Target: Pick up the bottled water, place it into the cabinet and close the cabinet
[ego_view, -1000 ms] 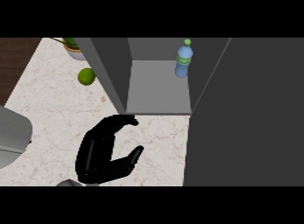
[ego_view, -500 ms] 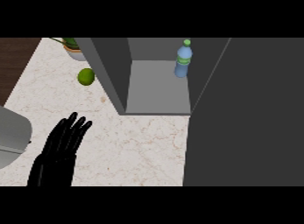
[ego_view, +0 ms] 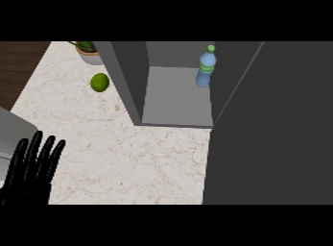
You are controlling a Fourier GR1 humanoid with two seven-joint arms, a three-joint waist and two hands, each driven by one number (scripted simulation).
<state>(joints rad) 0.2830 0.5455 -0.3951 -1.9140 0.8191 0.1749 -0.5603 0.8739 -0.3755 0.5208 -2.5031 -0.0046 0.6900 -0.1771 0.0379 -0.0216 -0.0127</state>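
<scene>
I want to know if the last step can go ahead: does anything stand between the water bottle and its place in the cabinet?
No. The water bottle already stands upright inside the open cabinet, toward the back right of its shelf. The left hand is open at the lower left, apart from both. The dark panel on the right looks like the open door, not yet closed.

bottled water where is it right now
In the head view the bottled water stands upright inside the open cabinet, toward its back right corner, right of the green fruit on the counter.

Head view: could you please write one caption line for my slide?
Water bottle stands inside the open cabinet; left hand rests open at lower left.
</scene>
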